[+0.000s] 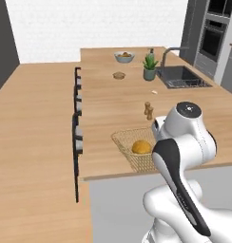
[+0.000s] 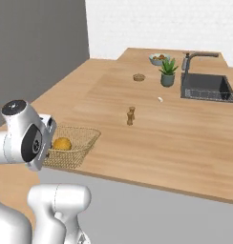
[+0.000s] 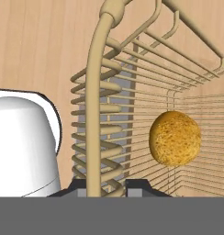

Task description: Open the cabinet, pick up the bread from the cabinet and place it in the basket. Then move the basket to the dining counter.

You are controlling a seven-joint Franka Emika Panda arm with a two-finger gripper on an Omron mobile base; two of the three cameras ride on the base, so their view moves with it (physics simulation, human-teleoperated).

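Tan wire basket (image 1: 130,144) at desk (image 1: 113,104) edge near 6 o'clock, round golden bread (image 1: 141,147) inside it

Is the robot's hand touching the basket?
Touching. In the hand view, the gripper is shut on the basket, its rim wire running down between the two dark fingertips.

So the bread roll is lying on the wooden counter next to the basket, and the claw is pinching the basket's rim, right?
Not quite: the bread roll lies inside the basket, not beside it on the counter. The hand view shows it among the wires. The claw is indeed shut on the basket's rim.
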